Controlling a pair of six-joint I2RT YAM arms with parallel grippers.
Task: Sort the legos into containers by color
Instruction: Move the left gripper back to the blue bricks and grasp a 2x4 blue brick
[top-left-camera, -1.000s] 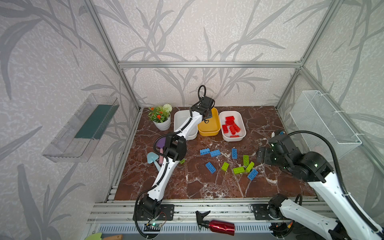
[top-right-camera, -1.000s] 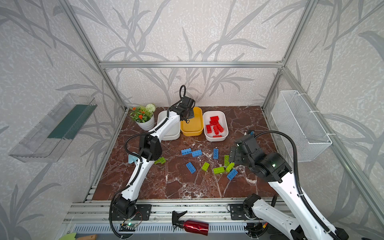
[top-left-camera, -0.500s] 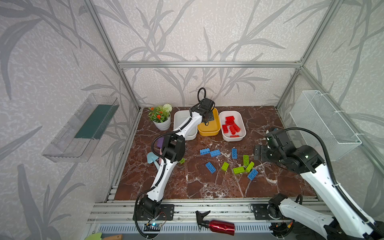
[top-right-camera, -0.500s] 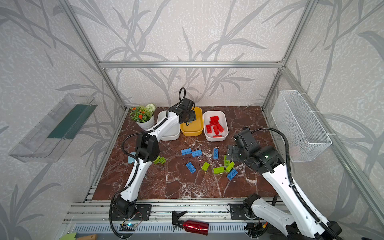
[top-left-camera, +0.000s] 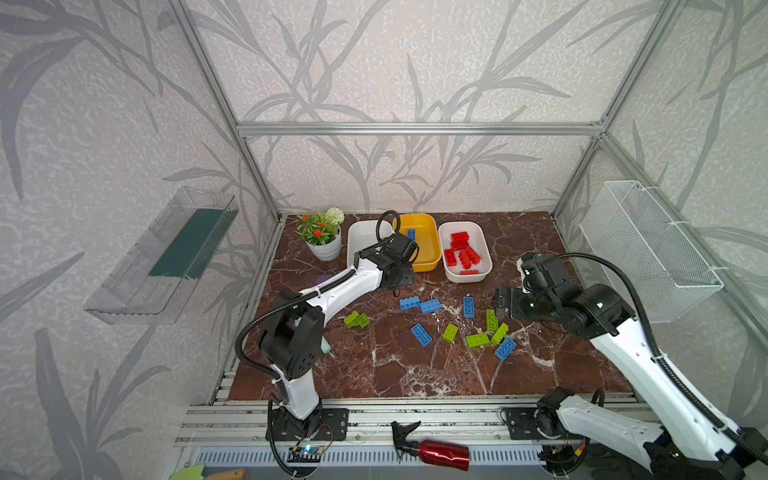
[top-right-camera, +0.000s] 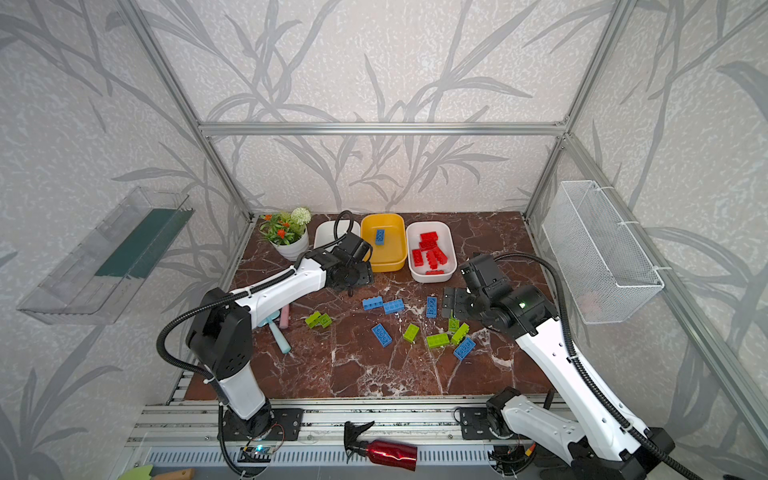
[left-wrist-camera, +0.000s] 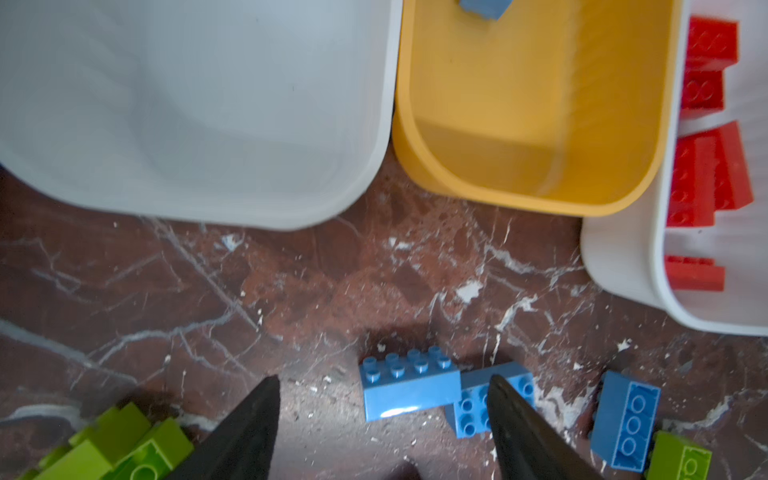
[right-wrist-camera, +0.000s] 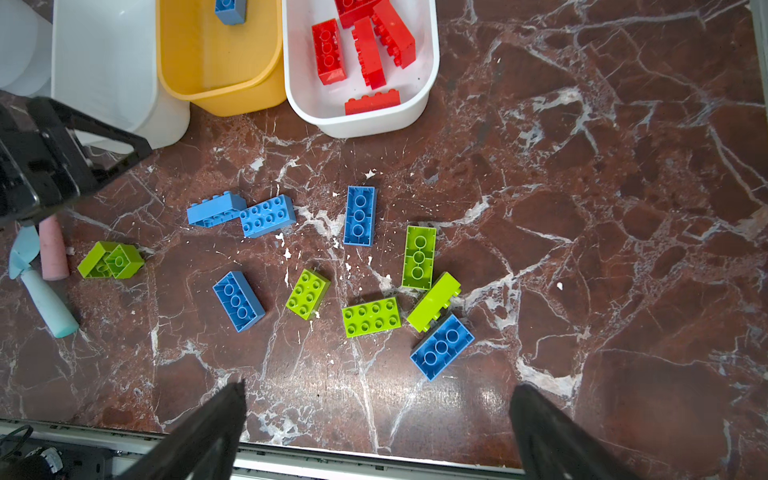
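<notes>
Left pincer (left-wrist-camera: 382, 377) apart, empty, near the yellow tub (top-right-camera: 384, 266) — one blue lego (top-right-camera: 380, 237) inside; right pincer (right-wrist-camera: 379, 385) apart above the table (top-left-camera: 374, 374).

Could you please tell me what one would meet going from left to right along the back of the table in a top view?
flower pot → left white tub → yellow tub, holding one blue brick → right white tub, holding red bricks → wire basket on the side wall
</notes>
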